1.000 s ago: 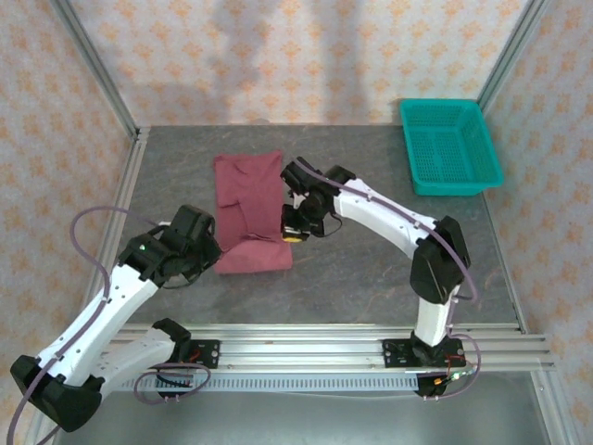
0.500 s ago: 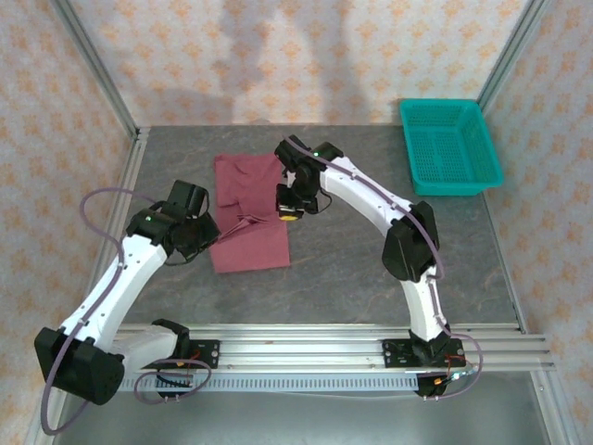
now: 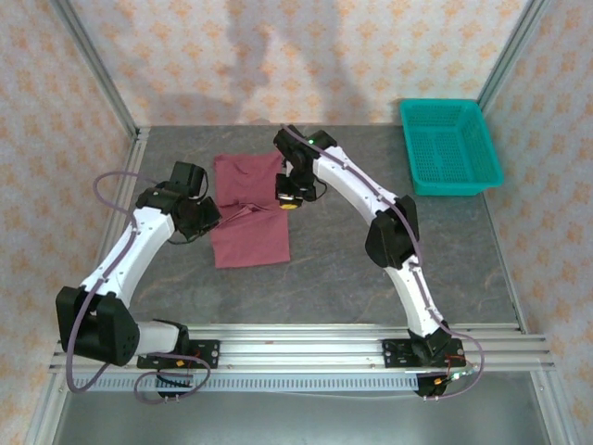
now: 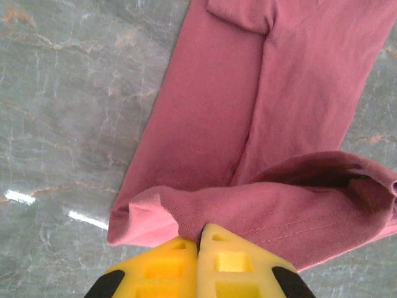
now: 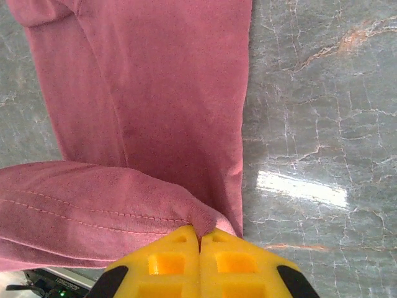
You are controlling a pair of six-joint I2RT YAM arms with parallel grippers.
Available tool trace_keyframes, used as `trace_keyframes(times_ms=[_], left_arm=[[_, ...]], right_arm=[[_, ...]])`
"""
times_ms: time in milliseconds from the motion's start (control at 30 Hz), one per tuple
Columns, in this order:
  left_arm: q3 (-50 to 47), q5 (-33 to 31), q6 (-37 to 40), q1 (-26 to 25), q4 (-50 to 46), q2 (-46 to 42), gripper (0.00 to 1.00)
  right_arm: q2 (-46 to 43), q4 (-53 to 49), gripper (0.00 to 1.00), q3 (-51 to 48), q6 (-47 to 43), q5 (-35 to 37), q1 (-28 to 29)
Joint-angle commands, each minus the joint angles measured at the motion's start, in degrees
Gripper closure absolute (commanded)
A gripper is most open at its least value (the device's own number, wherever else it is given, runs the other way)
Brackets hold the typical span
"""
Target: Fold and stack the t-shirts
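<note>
On the worktop [image 3: 352, 264], left of centre in the top view, the t-shirt [image 3: 248, 209] lies flat with its near hem raised. The left end effector [image 3: 215, 220] holds it at 9 o'clock, the right end effector [image 3: 288, 200] at 3 o'clock. Left wrist view: jaws clamped on the hem at 6 o'clock. Right wrist view: likewise. Matched corner grips likely keep the fold square.

A maroon t-shirt [image 3: 248, 243] is laid on the grey table [image 3: 343, 269], left of centre, folded into a long narrow strip. A stitched edge is raised in a fold across its middle.
</note>
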Motion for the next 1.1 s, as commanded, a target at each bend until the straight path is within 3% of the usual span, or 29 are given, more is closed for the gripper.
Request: trace_keyframes(times_ms=[0,400,633,767,833,900,933,1000,1067], left_arm=[[1.78,0.93,2.76,1.51,2.11,2.4,1.0],[5.81,1.09,6.29,4.37,8.16,17.36,1.0],[11.75,0.88,7.91,5.92,8.79,25.79,1.0],[15.06,0.98,8.13,7.09,8.36,28.85,1.0],[16.72,1.44,7.78,7.46,8.23,29.87,1.0],[18.22,2.99,6.94,7.5,9.22,29.86,0.94],[19.03,2.63,6.33,7.63,9.24,29.57,0.85],[20.9,2.58,4.77,7.94,9.64,28.46,0.55],[23.57,1.72,3.28,8.33,8.83,27.64,0.38]], right_arm=[[3.39,-3.27,1.0,3.84,-1.17,1.33,-1.12],[12.56,0.02,1.0,10.19,-0.09,-0.83,-5.27],[17.93,8.06,1.0,13.26,2.72,-5.97,-6.68],[20.28,14.21,0.9,15.35,6.47,-10.03,-8.06],[19.99,19.88,0.68,15.56,9.99,-11.92,-9.11],[18.97,26.42,0.56,15.82,13.84,-13.87,-10.14],[18.23,28.82,0.49,16.0,15.65,-14.24,-10.53],[15.85,33.46,0.4,15.85,17.43,-15.48,-10.84],[13.42,33.45,0.38,15.5,17.08,-14.58,-10.84]])
